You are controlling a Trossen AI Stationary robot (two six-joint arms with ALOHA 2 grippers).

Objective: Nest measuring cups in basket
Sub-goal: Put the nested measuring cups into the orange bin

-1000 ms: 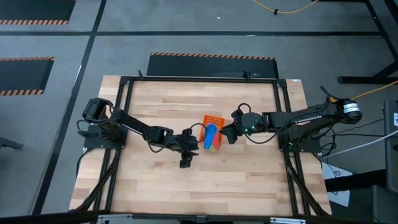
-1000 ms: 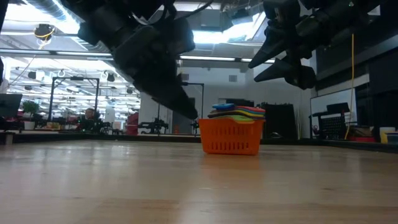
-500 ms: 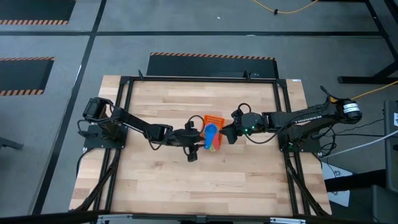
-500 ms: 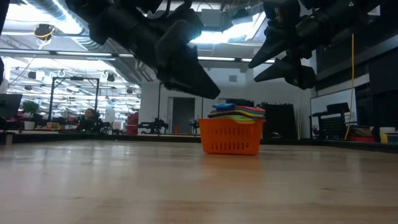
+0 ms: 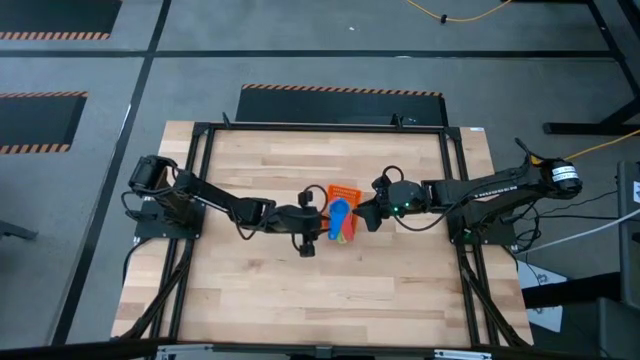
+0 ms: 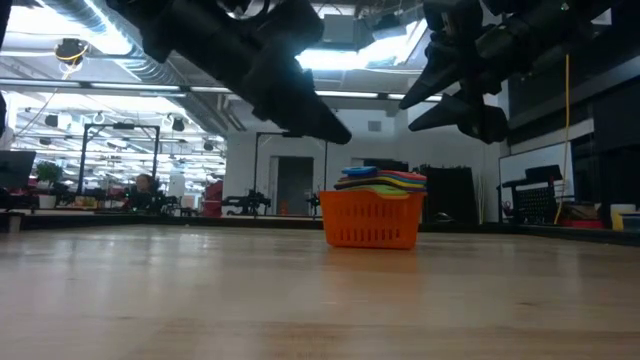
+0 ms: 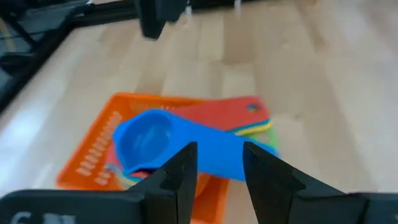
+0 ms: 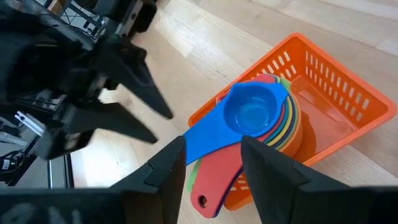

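Note:
The orange mesh basket (image 5: 345, 191) stands mid-table with the measuring cups (image 5: 340, 217) nested in it, a blue cup (image 8: 252, 112) on top. Their flat handles fan out over the basket's near rim, the red handle (image 7: 230, 112) under the blue one. In the low view the stack (image 6: 380, 180) rises above the basket (image 6: 370, 222). My left gripper (image 5: 310, 234) hovers open just left of the basket, pointed at it (image 7: 217, 168). My right gripper (image 5: 362, 217) hovers open just right of it (image 8: 211, 165). Neither touches anything.
Bare wooden tabletop (image 5: 260, 290) lies all around the basket, with a dark metal frame (image 5: 320, 127) along the table's edges. Both arms reach in from their sides, and their grippers hang above basket height in the low view (image 6: 320, 125). A person sits far back in the room (image 6: 145, 190).
My left gripper has swung from a downward-pointing pose just left of the basket a little toward the far edge, rising and turning toward the cups. The right arm, basket and cups have stayed put.

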